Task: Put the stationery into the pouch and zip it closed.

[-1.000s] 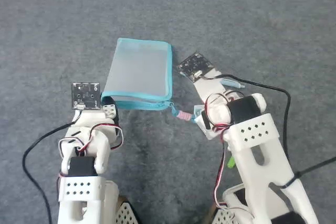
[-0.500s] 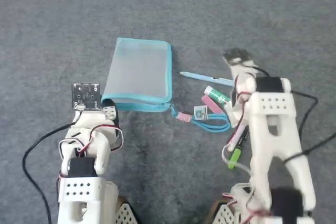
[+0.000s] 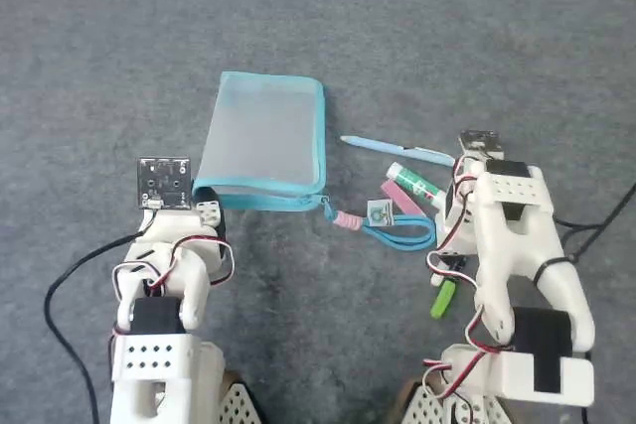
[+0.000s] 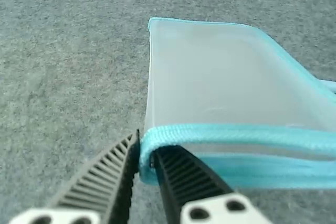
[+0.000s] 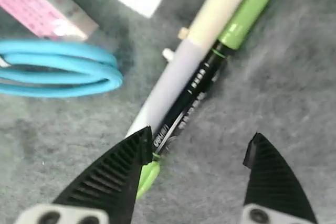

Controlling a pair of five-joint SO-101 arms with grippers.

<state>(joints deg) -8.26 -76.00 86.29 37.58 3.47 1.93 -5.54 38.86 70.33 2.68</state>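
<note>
The left jaws are pinched shut on the teal-edged corner of the translucent pouch [image 4: 226,72], which lies on the grey worktop [image 3: 89,67]. The right jaws are spread wide just above a green-capped marker [image 5: 205,85] and a white pen [image 5: 184,61]. A blue cord loop [image 5: 58,69], a pink eraser [image 3: 401,197] and a blue pen [image 3: 397,150] lie near them.

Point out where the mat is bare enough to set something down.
Bare: mat left of the pouch, the strip beyond it, and the patch between the arms. Crowded: right of the pouch, where stationery and blue strap lie.
</note>
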